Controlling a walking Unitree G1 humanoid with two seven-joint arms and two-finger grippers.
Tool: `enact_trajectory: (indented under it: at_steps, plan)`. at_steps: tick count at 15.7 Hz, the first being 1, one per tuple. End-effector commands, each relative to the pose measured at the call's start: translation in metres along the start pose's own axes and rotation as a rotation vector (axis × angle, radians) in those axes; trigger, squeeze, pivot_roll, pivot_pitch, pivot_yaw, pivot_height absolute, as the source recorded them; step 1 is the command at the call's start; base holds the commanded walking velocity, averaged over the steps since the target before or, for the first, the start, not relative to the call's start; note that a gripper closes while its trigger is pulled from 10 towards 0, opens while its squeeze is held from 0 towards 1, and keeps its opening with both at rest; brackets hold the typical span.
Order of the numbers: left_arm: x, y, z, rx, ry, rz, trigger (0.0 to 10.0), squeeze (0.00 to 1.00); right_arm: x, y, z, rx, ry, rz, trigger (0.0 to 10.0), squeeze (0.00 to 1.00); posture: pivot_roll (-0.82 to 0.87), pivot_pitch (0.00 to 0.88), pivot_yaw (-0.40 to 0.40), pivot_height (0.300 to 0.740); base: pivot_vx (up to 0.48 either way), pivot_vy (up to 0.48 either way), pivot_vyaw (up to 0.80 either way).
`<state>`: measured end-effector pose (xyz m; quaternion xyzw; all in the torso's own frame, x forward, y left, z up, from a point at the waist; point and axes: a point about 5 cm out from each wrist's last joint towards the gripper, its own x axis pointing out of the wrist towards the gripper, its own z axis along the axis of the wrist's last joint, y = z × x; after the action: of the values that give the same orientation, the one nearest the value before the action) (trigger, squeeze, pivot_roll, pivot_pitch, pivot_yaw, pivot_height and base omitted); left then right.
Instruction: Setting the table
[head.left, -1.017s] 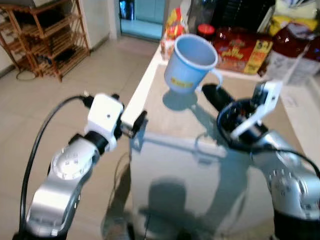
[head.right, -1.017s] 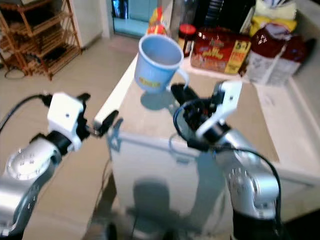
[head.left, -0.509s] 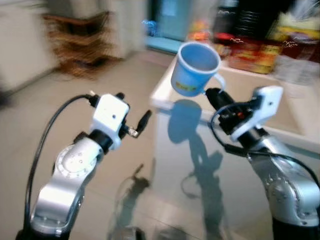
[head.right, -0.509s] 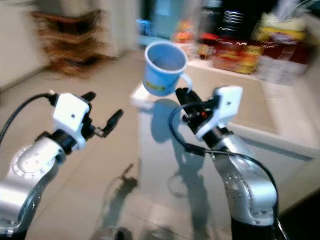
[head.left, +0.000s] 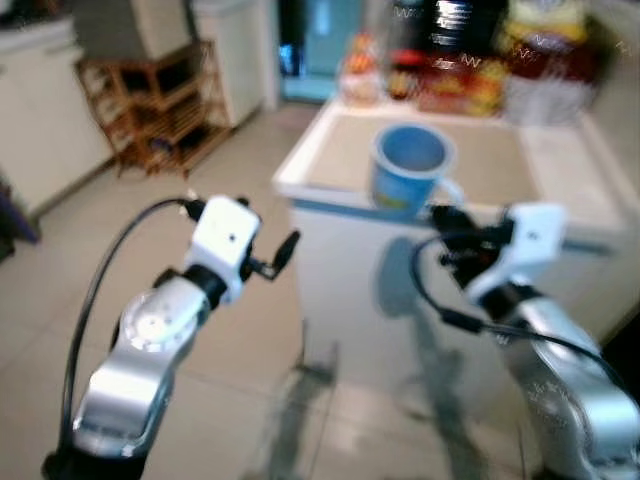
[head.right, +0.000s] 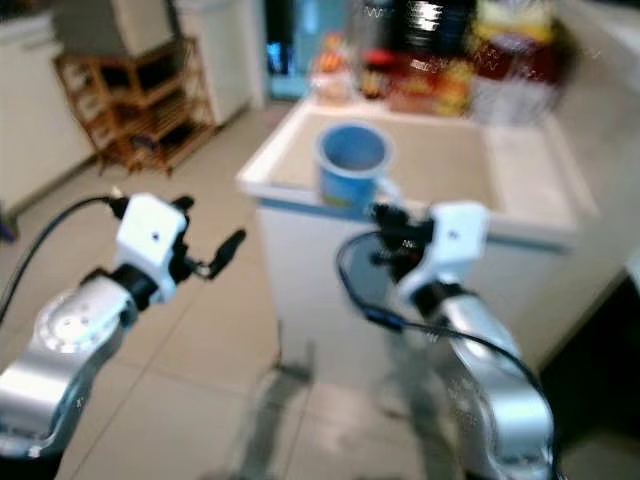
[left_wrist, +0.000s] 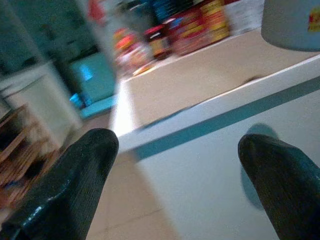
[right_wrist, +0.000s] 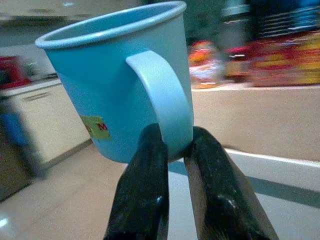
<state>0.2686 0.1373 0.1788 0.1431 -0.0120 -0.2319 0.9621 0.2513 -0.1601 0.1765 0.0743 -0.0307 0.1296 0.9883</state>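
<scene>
Blue mug (right_wrist: 122, 82): held in the air by its handle (right_wrist: 162, 100), upright, slightly tilted, mouth up; yellow label on its side. In the head views it sits in front of the near edge of a white chest-like counter (head.left: 330, 245) with a beige top and a blue stripe along the edge.

Right gripper (right_wrist: 172, 150): both black fingers (right_wrist: 145, 190) pinched on the lower part of the handle, one on each side. Right arm extends forward from the lower right, white wrist block just behind the mug.

Left gripper (head.left: 285, 250): raised at the left of the counter, over tiled floor (head.left: 230, 330), holding nothing. Fingers (left_wrist: 65, 185) spread wide apart in the left wrist view, pointing toward the counter's side wall.

Surroundings: red and yellow food packages and jars (head.left: 450, 85) along the far edge of the counter top, blurred. Wooden rack (head.left: 150, 110) against the wall at far left. White cabinets beside it.
</scene>
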Motion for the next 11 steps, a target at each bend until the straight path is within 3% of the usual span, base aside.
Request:
enact_trajectory:
  at_steps: [1, 4, 7, 11]
  plan:
    - [0.004, 0.003, 0.002, 0.008, -0.010, 0.010, 10.0, 0.00, -0.001, 0.004, 0.012, -0.026, -0.052, 0.005, 10.0, 0.00, -0.05, 0.000, 0.066, 0.740, 0.000, -0.480, 0.00]
    - [0.002, 0.000, 0.001, -0.003, -0.013, 0.061, 10.0, 0.00, -0.005, 0.003, 0.005, -0.011, -0.020, -0.002, 10.0, 0.00, -0.02, 0.000, 0.015, 0.740, 0.000, -0.480, 0.00]
    - [-0.005, 0.004, -0.002, 0.017, 0.004, 0.106, 10.0, 0.00, 0.004, 0.007, -0.007, -0.071, 0.041, 0.032, 10.0, 0.00, 0.01, 0.010, -0.003, 0.740, 0.000, -0.480, 0.00]
    - [-0.008, 0.010, 0.001, 0.041, 0.001, 0.135, 10.0, 0.00, 0.007, 0.003, -0.003, -0.015, 0.013, 0.012, 10.0, 0.00, 0.02, 0.015, -0.006, 0.740, 0.000, -0.480, 0.80]
